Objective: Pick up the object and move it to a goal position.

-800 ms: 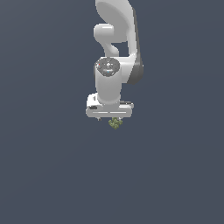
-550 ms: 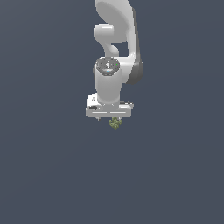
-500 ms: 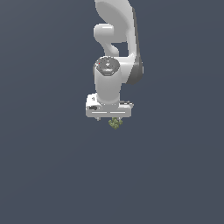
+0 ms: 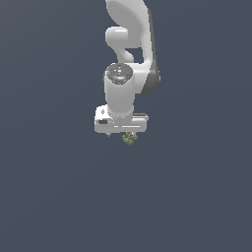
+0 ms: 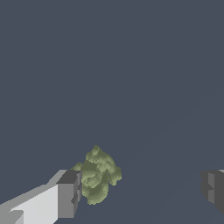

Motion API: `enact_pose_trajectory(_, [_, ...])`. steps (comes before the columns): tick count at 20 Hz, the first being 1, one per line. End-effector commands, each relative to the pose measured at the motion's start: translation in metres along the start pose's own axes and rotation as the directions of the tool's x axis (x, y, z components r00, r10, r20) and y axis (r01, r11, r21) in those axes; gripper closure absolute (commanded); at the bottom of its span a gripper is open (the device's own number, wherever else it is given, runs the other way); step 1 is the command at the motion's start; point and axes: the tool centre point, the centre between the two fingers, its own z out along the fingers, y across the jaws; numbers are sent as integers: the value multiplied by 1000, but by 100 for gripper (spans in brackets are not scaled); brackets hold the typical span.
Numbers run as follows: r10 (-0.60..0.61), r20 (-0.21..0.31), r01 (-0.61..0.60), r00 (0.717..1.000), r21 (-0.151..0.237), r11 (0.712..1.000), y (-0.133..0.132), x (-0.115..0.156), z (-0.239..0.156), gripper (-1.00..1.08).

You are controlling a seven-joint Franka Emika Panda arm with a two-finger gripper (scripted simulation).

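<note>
The object is a small olive-green lumpy thing with yellowish flecks, lying on the dark grey floor. In the wrist view it sits right beside one dark fingertip, while the other fingertip stands far off. My gripper is open, and the object lies inside the gap, off to one side. In the exterior view the object peeks out just below the white hand, and my gripper hangs directly over it with its fingers mostly hidden by the hand.
The white arm rises straight up behind the hand. Plain dark grey floor lies all around, with no other object or edge in sight.
The hand has shifted slightly to the left in the exterior view. The object has stayed where it was.
</note>
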Motion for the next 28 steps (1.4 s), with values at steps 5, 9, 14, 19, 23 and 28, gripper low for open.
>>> enact_pose_trajectory(5, [40, -1, -40, 999, 2, 999, -3, -2, 3, -92])
enact_pose_trajectory(9, [92, -2, -92, 996, 4, 996, -7, -5, 7, -92])
enact_pose_trajectory(14, [184, -4, -184, 983, 9, 983, -14, -10, 14, -92])
enact_pose_trajectory(19, [303, -5, -303, 953, 14, 953, -23, -17, 22, -92])
enact_pose_trajectory(23, [398, -6, -398, 917, 18, 917, -29, -24, 29, -92])
enact_pose_trajectory(28, [512, -6, -512, 859, 24, 859, -37, -32, 37, -92])
